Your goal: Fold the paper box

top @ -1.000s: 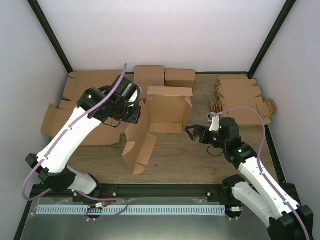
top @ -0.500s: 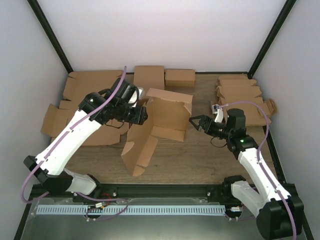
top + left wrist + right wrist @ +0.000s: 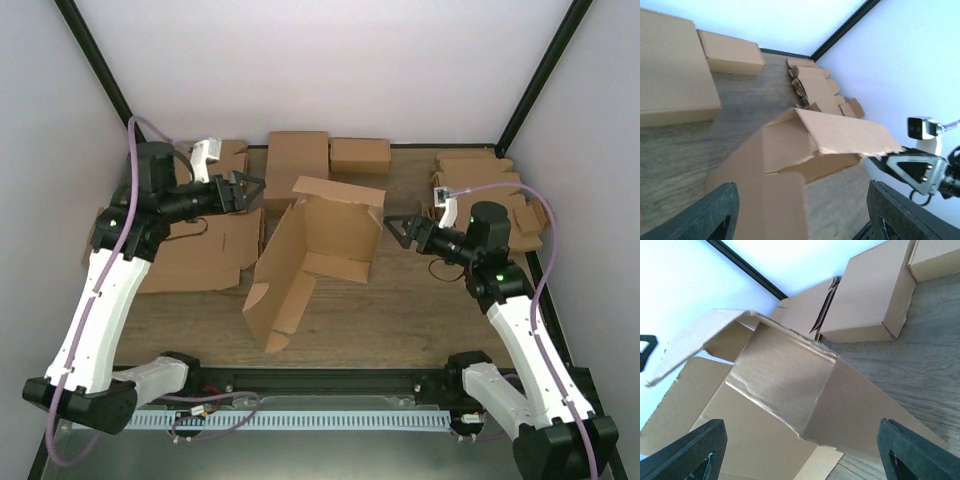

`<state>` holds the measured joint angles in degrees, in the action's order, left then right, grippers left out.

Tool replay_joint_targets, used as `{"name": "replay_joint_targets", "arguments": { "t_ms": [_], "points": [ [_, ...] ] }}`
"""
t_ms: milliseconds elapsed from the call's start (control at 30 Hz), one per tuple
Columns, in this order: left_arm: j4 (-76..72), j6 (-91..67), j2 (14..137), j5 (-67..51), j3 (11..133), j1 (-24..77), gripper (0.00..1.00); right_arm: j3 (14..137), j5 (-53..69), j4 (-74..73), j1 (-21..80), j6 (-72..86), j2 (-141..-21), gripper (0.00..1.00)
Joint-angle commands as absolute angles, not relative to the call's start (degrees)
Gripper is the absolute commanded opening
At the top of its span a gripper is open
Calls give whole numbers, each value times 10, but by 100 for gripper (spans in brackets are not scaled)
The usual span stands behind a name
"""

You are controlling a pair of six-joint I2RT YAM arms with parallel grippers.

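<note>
Bright, even, diffuse light; soft shadows; sharp overhead, slightly soft wrist views.

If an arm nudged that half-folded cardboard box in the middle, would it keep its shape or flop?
Probably flop: the box stands open on thin edges, its flaps unlocked and one panel trailing forward. It looks light for its size, so a push would likely slide it across the wooden table. Its creases should bend easily.
</note>
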<state>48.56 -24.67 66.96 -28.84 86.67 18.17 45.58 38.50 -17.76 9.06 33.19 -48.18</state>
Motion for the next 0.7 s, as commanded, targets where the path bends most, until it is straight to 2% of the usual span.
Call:
{"name": "replay_joint_targets", "arguments": {
  "t_ms": [0,67,167,400,667],
  "points": [
    [383,-264,691,-451,782,105,75,496,386,-201,84,315,-502,85],
    [357,-264,704,-473,758,100,83,503,386,-200,84,312,-516,86],
    [304,-274,719,-490,724,100,86,518,397,-198,84,308,-544,86],
    [207,-291,762,-536,686,106,87,524,406,-169,84,308,-579,85],
    [176,-287,823,-539,687,141,86,504,424,-158,84,303,-599,83]
  ]
}}
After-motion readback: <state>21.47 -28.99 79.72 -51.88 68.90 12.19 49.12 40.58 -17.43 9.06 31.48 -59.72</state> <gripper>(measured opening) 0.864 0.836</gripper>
